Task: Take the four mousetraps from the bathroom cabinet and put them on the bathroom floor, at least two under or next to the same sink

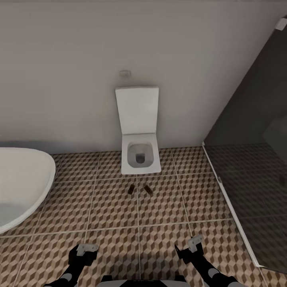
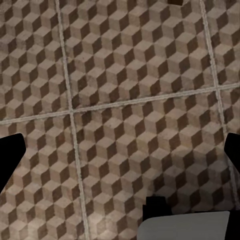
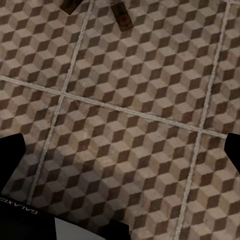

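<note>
A: Which step are we executing?

B: We are viewing two mousetraps (image 1: 139, 189) lying on the bathroom floor (image 1: 111, 207), just in front of the white toilet (image 1: 140, 157). We judge that placement is partly complete; the other two are not visible, and neither are the cabinet and sink.

A: What are the grippers doing?

B: We are holding the left gripper (image 1: 84, 250) and the right gripper (image 1: 191, 246) well above the tiles, both with fingers spread apart and nothing between them.

A: How are the traps presenting?

B: They are showing as small, flat, dark-brown rectangles, slightly angled, close together without touching. The right wrist view is showing a tan board with a reddish spot (image 3: 121, 13).

A: What does the next move call for?

B: We are judging that the traps must be near the sink, so relocation may be required.
</note>
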